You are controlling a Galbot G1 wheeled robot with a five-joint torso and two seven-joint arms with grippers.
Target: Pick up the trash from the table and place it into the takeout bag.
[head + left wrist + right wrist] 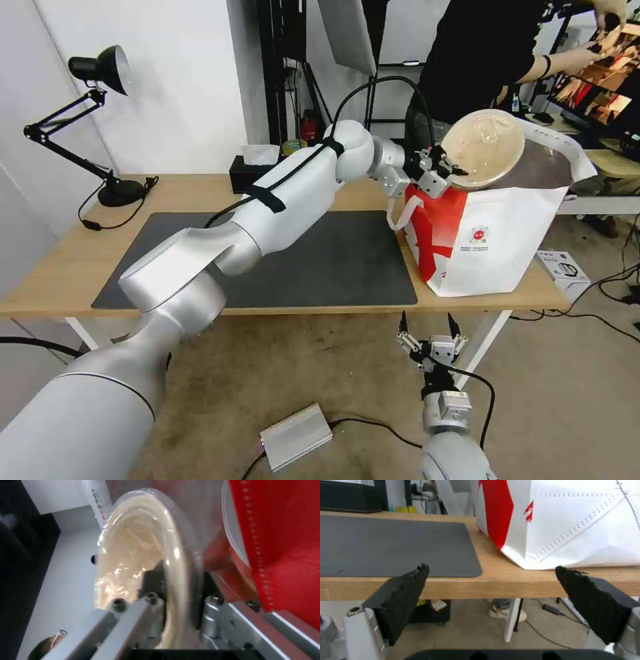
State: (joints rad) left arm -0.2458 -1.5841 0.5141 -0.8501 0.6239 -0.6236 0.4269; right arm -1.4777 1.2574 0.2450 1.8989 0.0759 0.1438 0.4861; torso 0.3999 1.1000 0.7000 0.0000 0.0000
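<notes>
1. On the far left of the table: a black desk lamp, its base well apart from the dark grey mat.
2. At the back edge, beyond the mat: a black tissue box.
3. Reaching across the mat from the left: the left gripper, pinched on the rim of the shallow beige bowl; in the left wrist view, fingers clamped either side of that rim.
4. Bowl held tilted on edge, above the open mouth of the takeout bag, at its left side.
5. Bag standing upright at the table's right end, just beside the mat.
6. In front of the table's front edge, at about table-top height: the right gripper, pads spread wide, holding nothing.
</notes>
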